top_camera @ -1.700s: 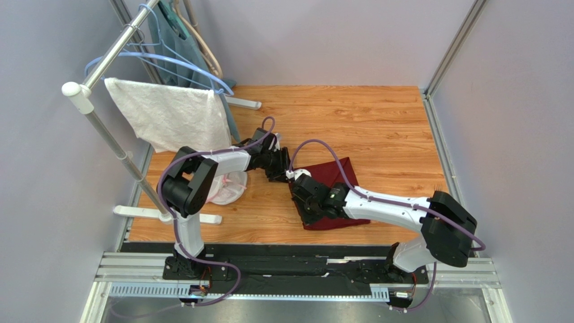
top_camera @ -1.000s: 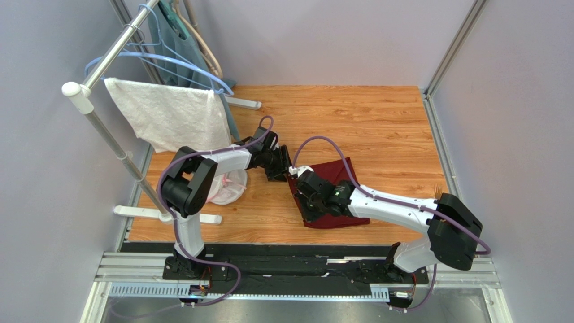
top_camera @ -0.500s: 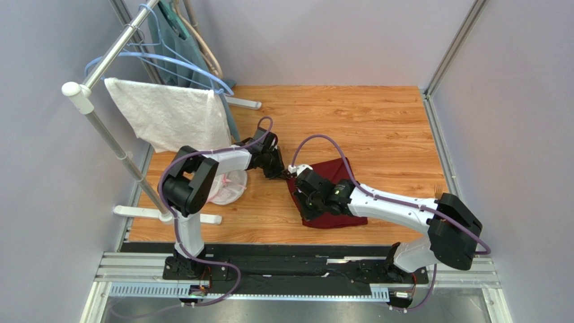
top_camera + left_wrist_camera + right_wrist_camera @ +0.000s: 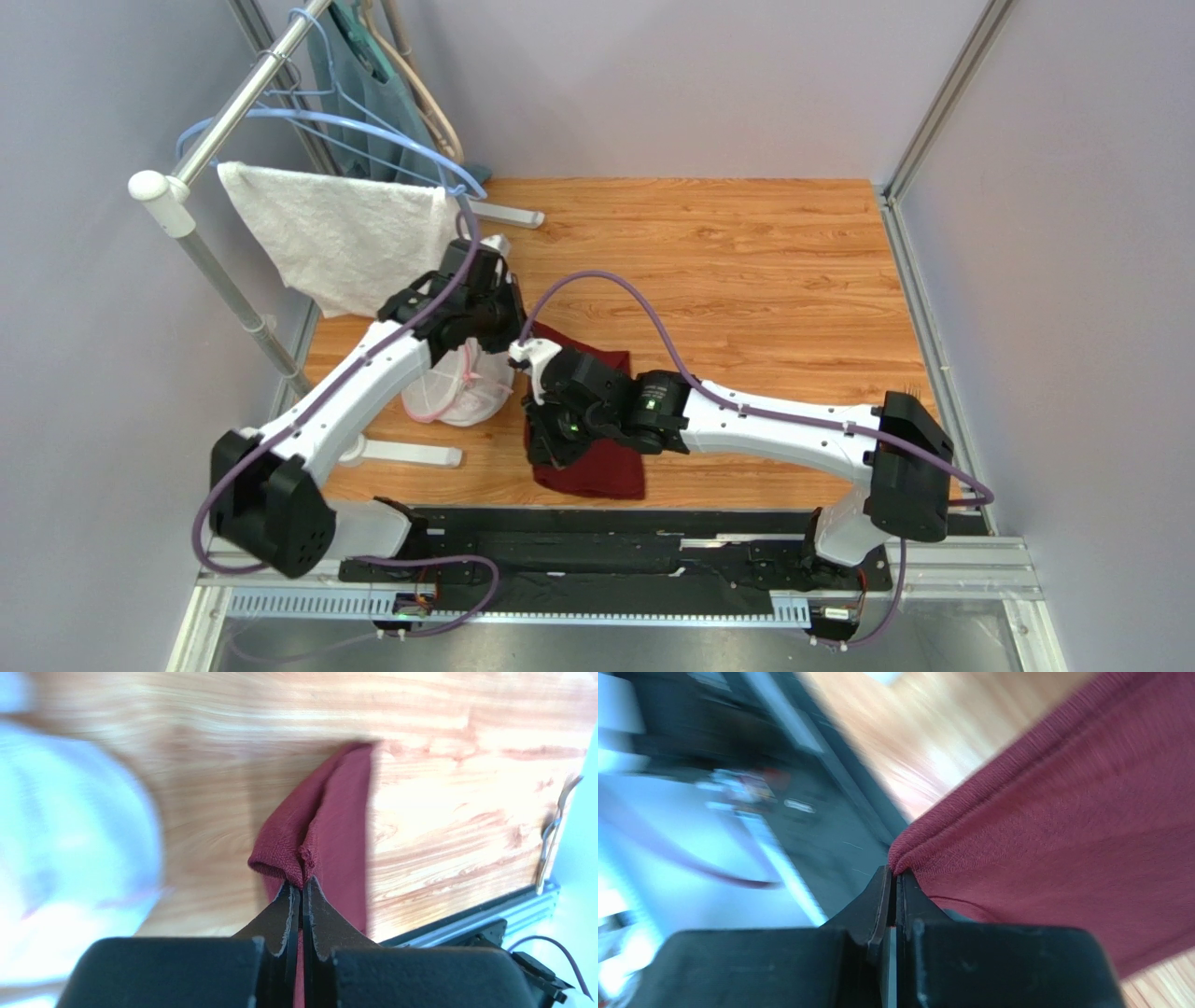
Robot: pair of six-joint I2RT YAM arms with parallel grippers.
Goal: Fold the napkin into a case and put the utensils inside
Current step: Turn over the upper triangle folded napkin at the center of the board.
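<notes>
Light and limp, the dark maroon-red soft cloth napkin on the near side of the wooden tabletop is best held at its folded corners, where the left gripper and right gripper each pinch it tight.

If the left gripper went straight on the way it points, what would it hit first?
The napkin: the left gripper is shut on its corner, and the cloth runs straight ahead. Past it, probably the table, though depth is unclear.
</notes>
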